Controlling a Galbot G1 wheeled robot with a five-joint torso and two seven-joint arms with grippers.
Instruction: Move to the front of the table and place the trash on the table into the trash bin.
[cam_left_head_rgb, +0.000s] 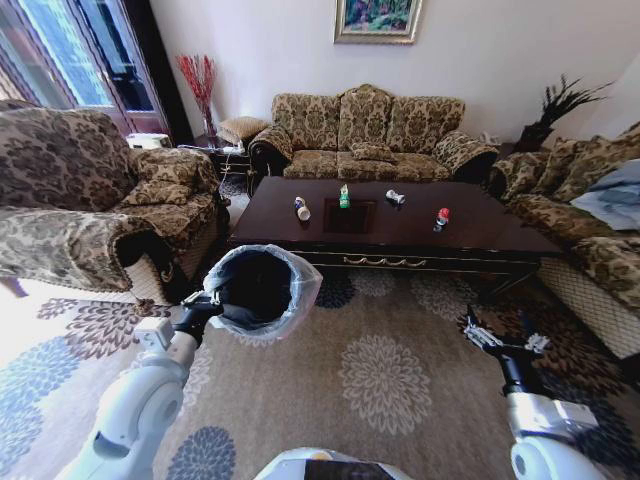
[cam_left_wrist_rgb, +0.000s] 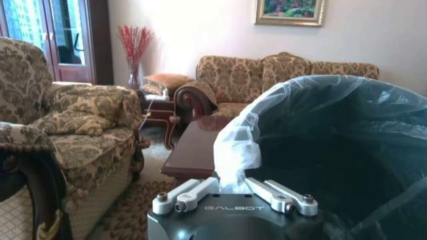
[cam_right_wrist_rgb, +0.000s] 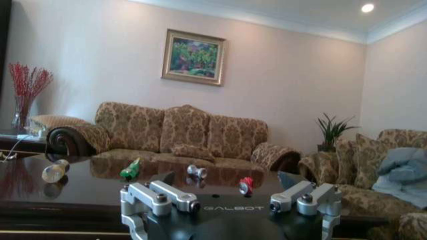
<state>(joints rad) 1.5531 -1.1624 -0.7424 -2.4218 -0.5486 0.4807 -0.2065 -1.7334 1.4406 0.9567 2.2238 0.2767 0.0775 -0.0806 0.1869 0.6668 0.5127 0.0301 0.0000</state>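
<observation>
Head view. The table (cam_left_head_rgb: 400, 235), dark and glossy, spans the centre of the frame, with a patterned sofa (cam_left_head_rgb: 370, 135) behind it at upper centre. The trash bin (cam_left_head_rgb: 258, 290), round, dark and lined with a translucent bag, sits at lower left of centre, just in front of the table's left end. The left gripper (cam_left_head_rgb: 208, 303) is clamped on the bin's left rim; in the left wrist view its fingers (cam_left_wrist_rgb: 179, 198) pinch a fold of the bag liner (cam_left_wrist_rgb: 235, 150) at the lower centre of the frame. The right gripper (cam_left_head_rgb: 478, 332), at lower right, hangs over the carpet in front of the table with its jaws spread and nothing between them, as the right wrist view (cam_right_wrist_rgb: 230, 200) confirms. Four trash items lie apart on the tabletop: the whitish bottle (cam_left_head_rgb: 301, 208) at left, the green packet (cam_left_head_rgb: 344, 197) beside it, the small silver can (cam_left_head_rgb: 395, 197), apparently on its side, and the red can (cam_left_head_rgb: 441, 218) at right.
</observation>
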